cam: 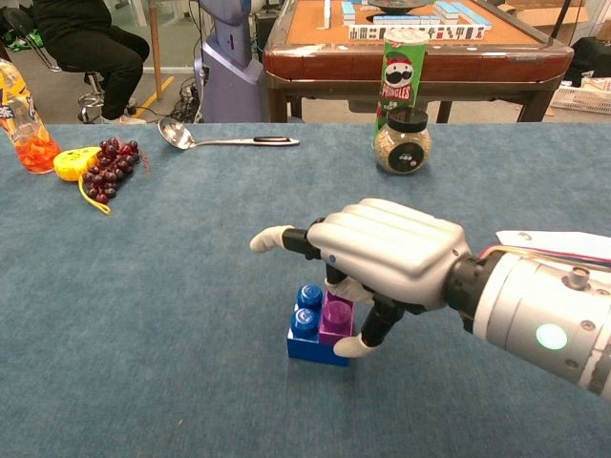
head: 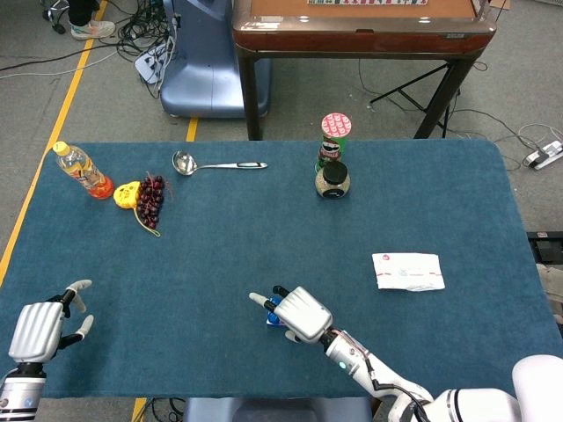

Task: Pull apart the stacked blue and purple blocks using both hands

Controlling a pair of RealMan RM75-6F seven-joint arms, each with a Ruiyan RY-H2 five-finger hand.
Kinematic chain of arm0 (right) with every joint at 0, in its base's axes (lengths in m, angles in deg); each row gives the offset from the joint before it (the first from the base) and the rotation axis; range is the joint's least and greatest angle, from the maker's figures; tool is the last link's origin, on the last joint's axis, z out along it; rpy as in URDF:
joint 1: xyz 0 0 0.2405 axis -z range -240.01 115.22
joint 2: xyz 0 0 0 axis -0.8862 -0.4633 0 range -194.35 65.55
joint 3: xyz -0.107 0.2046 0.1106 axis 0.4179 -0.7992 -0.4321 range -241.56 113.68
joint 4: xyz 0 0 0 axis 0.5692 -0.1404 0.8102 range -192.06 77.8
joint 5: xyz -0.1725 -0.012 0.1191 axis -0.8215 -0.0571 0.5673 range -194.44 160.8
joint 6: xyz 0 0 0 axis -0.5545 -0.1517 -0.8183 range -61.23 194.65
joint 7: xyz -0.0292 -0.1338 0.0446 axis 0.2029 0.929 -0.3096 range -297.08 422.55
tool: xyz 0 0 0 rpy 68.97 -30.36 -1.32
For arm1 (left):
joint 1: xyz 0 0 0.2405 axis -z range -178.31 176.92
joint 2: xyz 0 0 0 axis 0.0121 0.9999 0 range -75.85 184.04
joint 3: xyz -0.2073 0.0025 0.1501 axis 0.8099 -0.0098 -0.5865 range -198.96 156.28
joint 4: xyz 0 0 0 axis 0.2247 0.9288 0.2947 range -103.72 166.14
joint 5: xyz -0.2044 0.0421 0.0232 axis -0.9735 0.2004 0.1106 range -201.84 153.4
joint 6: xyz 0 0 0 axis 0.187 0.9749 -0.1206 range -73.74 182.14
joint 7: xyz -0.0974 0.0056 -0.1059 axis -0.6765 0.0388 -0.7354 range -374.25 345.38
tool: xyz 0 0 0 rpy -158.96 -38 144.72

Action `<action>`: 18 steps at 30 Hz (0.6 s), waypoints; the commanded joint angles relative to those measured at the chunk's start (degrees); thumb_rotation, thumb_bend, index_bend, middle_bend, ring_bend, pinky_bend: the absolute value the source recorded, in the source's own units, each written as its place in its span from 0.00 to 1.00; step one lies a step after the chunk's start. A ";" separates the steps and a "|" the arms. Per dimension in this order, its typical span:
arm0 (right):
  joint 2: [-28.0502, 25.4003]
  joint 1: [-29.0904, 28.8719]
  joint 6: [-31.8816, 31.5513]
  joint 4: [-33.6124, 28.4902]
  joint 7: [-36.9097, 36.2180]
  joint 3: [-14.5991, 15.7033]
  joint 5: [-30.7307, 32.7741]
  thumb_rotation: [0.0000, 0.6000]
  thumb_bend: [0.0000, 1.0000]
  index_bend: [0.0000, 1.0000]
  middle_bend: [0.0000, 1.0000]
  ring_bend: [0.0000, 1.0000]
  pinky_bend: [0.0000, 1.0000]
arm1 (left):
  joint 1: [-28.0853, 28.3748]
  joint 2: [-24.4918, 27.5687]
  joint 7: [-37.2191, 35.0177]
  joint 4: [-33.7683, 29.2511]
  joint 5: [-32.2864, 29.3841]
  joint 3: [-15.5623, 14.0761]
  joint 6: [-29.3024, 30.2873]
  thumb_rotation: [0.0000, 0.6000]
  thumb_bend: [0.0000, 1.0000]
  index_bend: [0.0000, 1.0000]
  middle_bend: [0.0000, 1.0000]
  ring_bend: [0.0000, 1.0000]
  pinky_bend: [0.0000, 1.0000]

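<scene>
Blue table, one blue block, one purple block pinched by right robot hand, left robot hand empty, fingers apart.

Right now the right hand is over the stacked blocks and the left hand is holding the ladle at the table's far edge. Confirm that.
Not quite. The left hand holds nothing: in the head view it sits at the table's near left corner, while the ladle lies untouched at the far edge. The right hand is indeed over the stacked blocks.

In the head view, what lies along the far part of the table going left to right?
Orange drink bottle → yellow toy → grapes → ladle → seed jar, with the Pringles can right behind it.
</scene>
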 commanded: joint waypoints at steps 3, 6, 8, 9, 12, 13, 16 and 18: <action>0.91 -0.71 0.47 1.03 0.42 -0.20 1.01 1.00 0.00 0.13 1.00 0.98 1.00 | 0.07 0.01 0.05 -0.14 0.01 0.07 -0.01 1.00 0.33 0.30 0.52 0.58 0.81; 1.42 -1.16 0.68 1.70 0.53 -0.46 1.75 1.00 0.00 0.13 1.00 0.98 1.00 | 0.09 -0.04 0.07 -0.15 -0.07 0.06 -0.08 1.00 0.33 0.30 0.52 0.58 0.81; 1.67 -1.42 0.65 2.15 0.66 -0.68 2.23 1.00 0.00 0.13 1.00 0.98 1.00 | 0.12 -0.07 0.12 -0.17 -0.02 0.02 -0.13 1.00 0.33 0.30 0.52 0.58 0.81; 1.72 -1.50 0.65 2.32 0.69 -0.76 2.49 1.00 0.00 0.13 1.00 0.98 1.00 | 0.13 -0.08 0.14 -0.18 0.00 0.01 -0.14 1.00 0.33 0.30 0.52 0.58 0.81; 1.71 -1.74 0.66 2.92 0.86 -1.02 3.45 1.00 0.00 0.13 1.00 0.98 1.00 | 0.11 -0.11 0.12 -0.23 -0.04 -0.01 -0.13 1.00 0.33 0.30 0.52 0.58 0.81; 1.70 -1.85 0.67 3.19 0.94 -1.14 3.85 1.00 0.00 0.13 1.00 0.98 1.00 | 0.12 -0.13 0.12 -0.23 -0.08 -0.01 -0.17 1.00 0.33 0.30 0.52 0.58 0.81; 1.71 -2.18 0.69 3.94 1.13 -1.51 4.77 1.00 0.00 0.13 1.00 0.98 1.00 | 0.12 -0.26 0.14 -0.24 -0.10 -0.08 -0.24 1.00 0.33 0.30 0.52 0.58 0.81; 1.70 -2.36 0.58 4.35 1.13 -1.78 5.22 1.00 0.00 0.13 1.00 0.98 1.00 | 0.12 -0.36 0.20 -0.24 -0.06 -0.13 -0.25 1.00 0.33 0.30 0.52 0.58 0.81</action>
